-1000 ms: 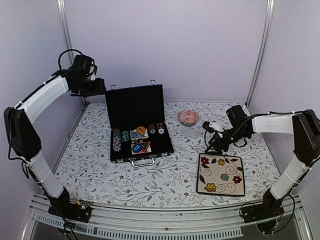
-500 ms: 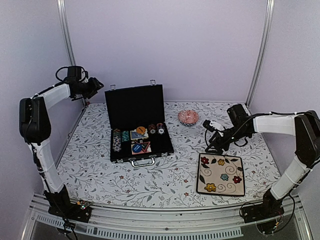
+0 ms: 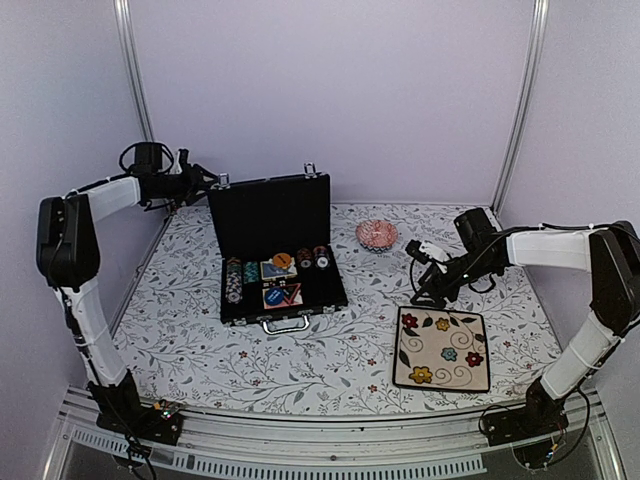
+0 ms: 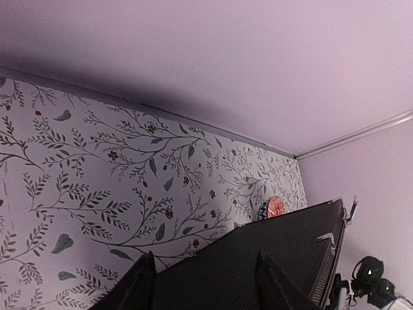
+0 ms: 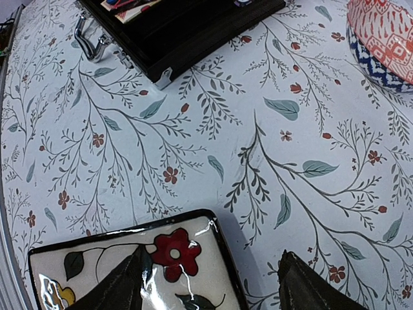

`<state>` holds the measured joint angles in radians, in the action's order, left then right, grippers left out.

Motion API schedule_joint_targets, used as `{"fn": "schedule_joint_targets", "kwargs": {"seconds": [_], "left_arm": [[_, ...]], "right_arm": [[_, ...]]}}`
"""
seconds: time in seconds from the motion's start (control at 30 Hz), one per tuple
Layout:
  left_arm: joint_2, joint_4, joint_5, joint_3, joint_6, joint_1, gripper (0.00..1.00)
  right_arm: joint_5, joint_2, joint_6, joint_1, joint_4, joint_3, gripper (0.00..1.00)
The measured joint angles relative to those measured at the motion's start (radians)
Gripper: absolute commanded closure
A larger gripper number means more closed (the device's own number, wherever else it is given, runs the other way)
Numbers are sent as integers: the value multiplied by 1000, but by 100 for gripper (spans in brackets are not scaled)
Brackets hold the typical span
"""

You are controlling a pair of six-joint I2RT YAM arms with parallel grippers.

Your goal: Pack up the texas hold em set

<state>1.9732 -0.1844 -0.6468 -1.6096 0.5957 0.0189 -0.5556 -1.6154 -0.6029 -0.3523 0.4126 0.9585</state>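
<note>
case (image 3: 318, 310) open, centre-left, long axis left-right | lid (image 3: 270, 212) upright, its far-left top corner at your left gripper (image 3: 207, 181), fingers spread | right gripper (image 3: 420, 292) spread, empty, over plate (image 3: 442, 350) far edge | left arm nearer, so tip the lid toward the near side

Frame edge cutting bowl (image 5: 384, 39), case (image 5: 193, 32) partly cropped, markings on chips (image 3: 233, 281) illegible

Black case (image 3: 272, 215), floral cream plate (image 3: 442, 348)
</note>
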Motion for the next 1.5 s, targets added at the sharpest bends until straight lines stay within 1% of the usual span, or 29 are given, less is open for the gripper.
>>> {"fn": "schedule_joint_targets", "kwargs": {"seconds": [0.17, 0.23, 0.27, 0.33, 0.4, 0.57, 0.63, 0.7, 0.77, 0.83, 0.97, 1.07, 1.17, 1.3, 1.37, 1.5], "left_arm": [[-148, 0, -106, 191, -42, -60, 49], [-214, -9, -139, 294, -54, -91, 49], [-253, -21, -146, 352, -63, -103, 48], [-304, -53, -135, 422, -81, -113, 48], [-346, -105, -93, 459, -108, -121, 49], [-418, -205, 43, 459, -181, -125, 49], [-427, -223, 86, 447, -199, -136, 50], [-426, -226, 115, 440, -208, -159, 51], [-421, -228, 140, 434, -215, -201, 52], [-408, -227, 157, 426, -220, -252, 55], [-367, -223, 187, 409, -230, -367, 62], [-343, -220, 192, 411, -228, -418, 66], [-338, -204, 193, 428, -223, -441, 71], [-329, -186, 201, 462, -214, -465, 80], [-315, -179, 208, 483, -207, -485, 82], [-280, -179, 237, 523, -198, -513, 82]], "right_arm": [[-1, 0, 0, 0, 0, 0, 27], [-1, 0, 0, 0, 1, 0, 27], [-1, 0, 0, 0, 2, 0, 27], [-2, 0, 0, 0, 5, 2, 27], [-7, 0, 0, 0, 8, 7, 27], [-37, 0, 2, -14, 14, 41, 28], [-50, -2, 10, -35, 14, 59, 25], [-53, -10, 22, -68, 13, 82, 14], [-48, -30, 46, -108, 2, 105, 6], [-47, -60, 71, -141, -14, 128, 3], [-72, -164, 148, -183, -27, 214, 3], [-102, -245, 209, -187, -27, 296, 4], [-141, -313, 271, -187, -30, 375, 4], [-198, -391, 341, -193, -26, 467, 4], [-216, -423, 365, -201, -22, 499, 5], [-236, -468, 399, -222, -13, 528, 4]]}}
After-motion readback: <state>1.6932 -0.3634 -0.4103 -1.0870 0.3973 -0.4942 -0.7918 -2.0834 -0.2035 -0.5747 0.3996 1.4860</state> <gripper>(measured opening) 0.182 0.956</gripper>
